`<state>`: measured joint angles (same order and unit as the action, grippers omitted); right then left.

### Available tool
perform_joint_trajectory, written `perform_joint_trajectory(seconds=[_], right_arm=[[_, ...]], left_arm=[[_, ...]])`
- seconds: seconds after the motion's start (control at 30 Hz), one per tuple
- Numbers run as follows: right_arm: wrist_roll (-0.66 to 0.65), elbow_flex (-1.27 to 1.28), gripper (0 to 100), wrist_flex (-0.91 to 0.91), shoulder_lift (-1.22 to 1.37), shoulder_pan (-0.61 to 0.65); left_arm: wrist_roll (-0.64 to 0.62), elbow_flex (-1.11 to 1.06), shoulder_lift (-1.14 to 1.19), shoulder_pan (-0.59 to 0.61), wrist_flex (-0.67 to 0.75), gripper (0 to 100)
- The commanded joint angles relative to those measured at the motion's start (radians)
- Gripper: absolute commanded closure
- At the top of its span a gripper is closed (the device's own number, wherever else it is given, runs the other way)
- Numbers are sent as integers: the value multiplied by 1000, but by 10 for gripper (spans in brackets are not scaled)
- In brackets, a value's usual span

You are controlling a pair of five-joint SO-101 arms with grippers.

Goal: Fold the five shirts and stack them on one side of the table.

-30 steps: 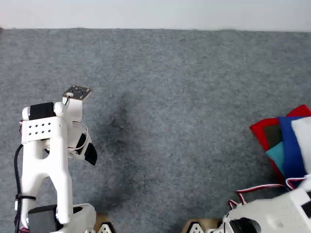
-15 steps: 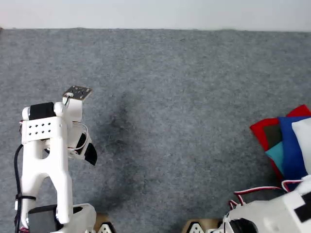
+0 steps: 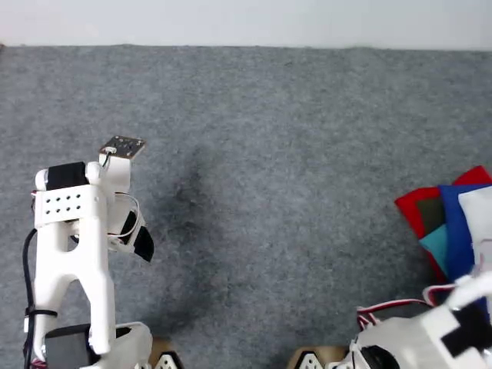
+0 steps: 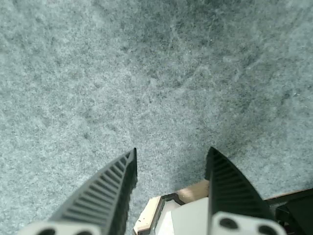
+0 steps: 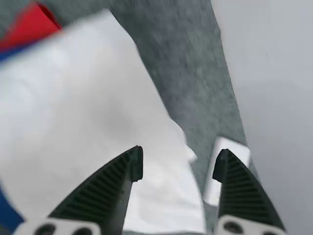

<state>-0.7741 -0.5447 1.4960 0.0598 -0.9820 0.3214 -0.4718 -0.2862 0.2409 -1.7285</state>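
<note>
A stack of folded shirts [image 3: 450,227] lies at the table's right edge: red at the bottom, then dark grey, teal and blue layers, with a white shirt [image 3: 478,206] on top. My right gripper [image 5: 178,156] hangs open well above the white shirt [image 5: 73,98], nothing between its fingers; red [image 5: 29,24] and blue [image 5: 5,215] cloth peek out beside it. The right arm [image 3: 430,338] sits at the bottom right corner. My left gripper [image 4: 171,156] stands open over bare grey carpet, holding nothing. The left arm [image 3: 73,231] stands at the left.
Grey carpet [image 3: 269,154] covers the table from the left arm to the stack. A pale wall [image 3: 246,23] borders the far edge. The table's right edge [image 5: 215,73] runs close beside the stack. The arm's wooden base [image 4: 166,215] shows under the left gripper.
The right arm has risen over the stack, hiding a little more of it. The left arm has stayed still.
</note>
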Motion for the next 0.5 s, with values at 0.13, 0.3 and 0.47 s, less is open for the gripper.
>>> perform_joint_trajectory(seconds=[0.13,0.3,0.47], right_arm=[[276,-54,758,177,-119,463],[427,-52,762,298,-82,763],[574,-25,998,302,-65,895]], left_arm=[[-81,35,-37,6,-29,782],[-210,185,-32,-3,-29,878],[-210,288,-37,6,-31,986]])
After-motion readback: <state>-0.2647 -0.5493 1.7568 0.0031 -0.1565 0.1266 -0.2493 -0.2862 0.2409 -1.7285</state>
